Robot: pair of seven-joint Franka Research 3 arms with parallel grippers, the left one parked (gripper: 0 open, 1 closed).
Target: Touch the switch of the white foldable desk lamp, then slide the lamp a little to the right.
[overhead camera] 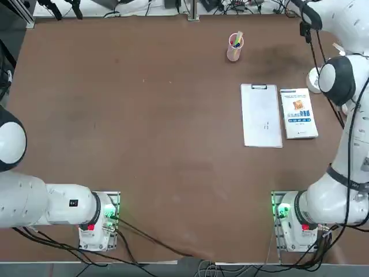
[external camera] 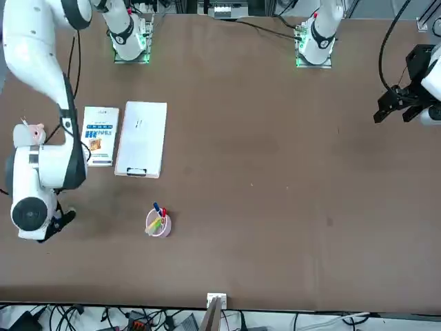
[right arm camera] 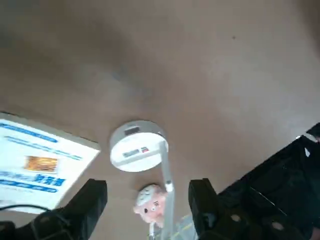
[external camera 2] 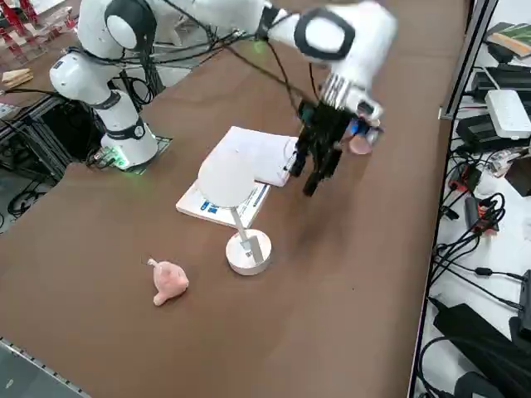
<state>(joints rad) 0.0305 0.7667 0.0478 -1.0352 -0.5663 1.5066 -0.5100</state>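
Observation:
The white foldable desk lamp stands near the table's right edge on its round disc base (external camera 2: pixel 247 251), with its jointed arm (external camera 2: pixel 239 222) up and its head (external camera 2: pixel 226 178) clear of the book. In the wrist view a small grey mark (right arm camera: pixel 132 130) shows on the base (right arm camera: pixel 136 145). From overhead only a bit of the base (overhead camera: pixel 313 79) shows behind my arm. My right gripper (external camera 2: pixel 319 170) hangs open and empty above the table, beyond the lamp and apart from it. Its two fingers (right arm camera: pixel 95 195) frame the lamp in the wrist view, where the gripper (right arm camera: pixel 148 186) holds nothing.
A pink toy (external camera 2: pixel 168 282) lies close beside the lamp base. A blue-and-white book (overhead camera: pixel 298 112) and a white clipboard (overhead camera: pixel 261 115) lie on the lamp's left. A pink pen cup (overhead camera: pixel 234 46) stands farther back. The table's right edge (external camera 2: pixel 431 207) is near.

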